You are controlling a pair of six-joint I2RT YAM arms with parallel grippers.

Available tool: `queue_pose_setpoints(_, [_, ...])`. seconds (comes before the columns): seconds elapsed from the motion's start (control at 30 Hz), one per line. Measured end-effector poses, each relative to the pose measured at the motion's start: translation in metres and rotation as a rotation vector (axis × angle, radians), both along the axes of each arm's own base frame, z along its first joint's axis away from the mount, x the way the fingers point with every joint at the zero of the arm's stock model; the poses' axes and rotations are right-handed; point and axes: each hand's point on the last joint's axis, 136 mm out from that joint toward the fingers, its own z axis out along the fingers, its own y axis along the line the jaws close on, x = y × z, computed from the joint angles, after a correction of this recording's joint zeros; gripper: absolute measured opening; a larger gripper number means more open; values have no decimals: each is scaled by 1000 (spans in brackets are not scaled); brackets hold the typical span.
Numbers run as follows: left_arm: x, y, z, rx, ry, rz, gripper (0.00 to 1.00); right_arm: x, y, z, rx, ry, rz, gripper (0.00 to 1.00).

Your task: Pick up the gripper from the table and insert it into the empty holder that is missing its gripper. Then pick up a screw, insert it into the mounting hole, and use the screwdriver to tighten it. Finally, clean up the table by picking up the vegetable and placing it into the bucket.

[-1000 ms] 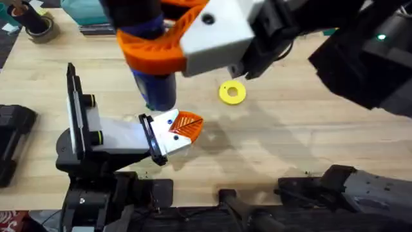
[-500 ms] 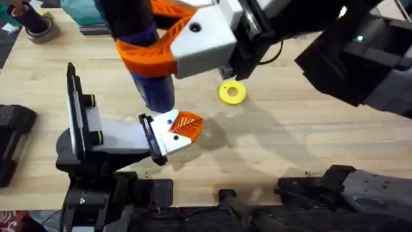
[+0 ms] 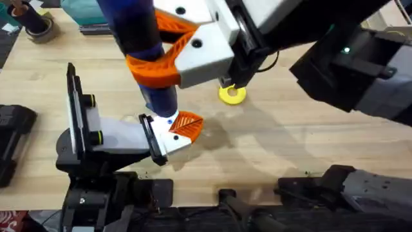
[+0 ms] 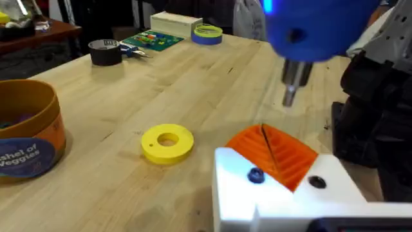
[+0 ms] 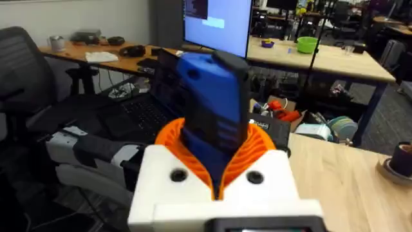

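Fingers of my right gripper [image 5: 215, 169] pinched the screwdriver [image 3: 149, 61] mid-barrel; my left fingers were shut. It seemed stiff, smooth, top-heavy, so a firm mid-body hold suited.

Screwdriver [image 3: 151, 61] upright over the holder [image 3: 164, 138]; yellow ring [image 3: 232, 94] on table [image 3: 290, 148] to its right

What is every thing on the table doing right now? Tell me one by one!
screwdriver: upright, tip down over the holder, gripped by the right tool.
gripper: seated in the holder.
holder: on the left tool, orange finger in place.
screw: sitting in the holder's mounting hole.
yellow ring: lying flat on the table.
bucket: upright, open.
black tape roll: lying flat.
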Motion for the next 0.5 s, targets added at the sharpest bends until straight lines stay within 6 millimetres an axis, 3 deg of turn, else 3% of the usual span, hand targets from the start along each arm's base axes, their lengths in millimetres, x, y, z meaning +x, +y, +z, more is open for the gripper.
queue_pose_setpoints(0.5, [0, 0, 0, 0, 0, 0, 10, 8, 7, -17, -32, 35, 0, 22])
